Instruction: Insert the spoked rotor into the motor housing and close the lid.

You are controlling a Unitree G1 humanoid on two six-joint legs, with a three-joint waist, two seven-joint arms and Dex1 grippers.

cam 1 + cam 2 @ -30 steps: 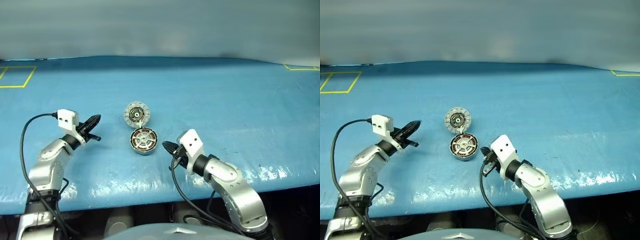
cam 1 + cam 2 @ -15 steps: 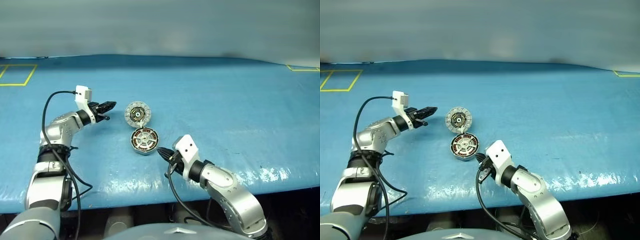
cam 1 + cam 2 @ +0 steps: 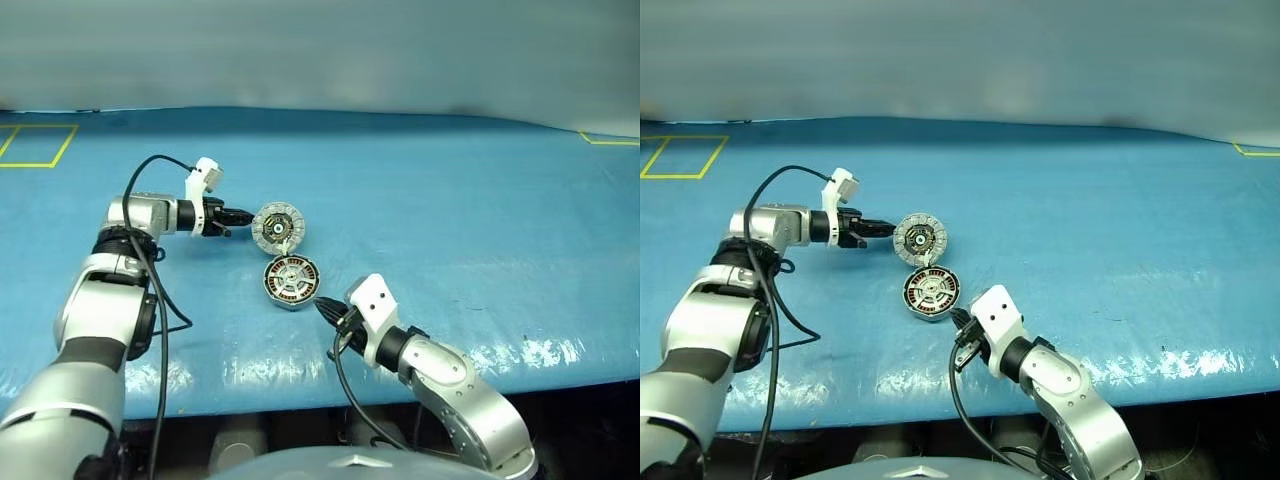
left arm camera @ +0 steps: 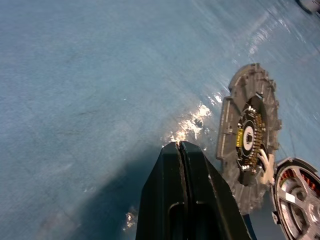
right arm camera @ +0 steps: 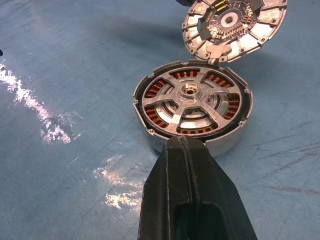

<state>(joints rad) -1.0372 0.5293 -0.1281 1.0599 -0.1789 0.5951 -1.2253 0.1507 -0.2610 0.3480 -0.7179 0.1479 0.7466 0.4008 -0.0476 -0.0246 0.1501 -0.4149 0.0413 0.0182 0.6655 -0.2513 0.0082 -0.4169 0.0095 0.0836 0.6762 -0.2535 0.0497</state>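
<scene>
Your blue tabletop [image 3: 450, 200] carries the motor housing [image 3: 290, 281] near its middle, spoked rotor [image 5: 192, 106] seated inside. The lid [image 3: 276, 226] lies ribbed face up just behind, touching it. Your left fingers [image 3: 243, 216] are closed beside the lid; your right fingers [image 3: 325, 308] are closed, empty, at the housing's rim.

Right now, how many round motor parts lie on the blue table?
2. The housing lies nearer the robot, with the spoked rotor inside it. The lid lies just behind it, ribbed face up, rim against the housing. None seems hidden.
</scene>
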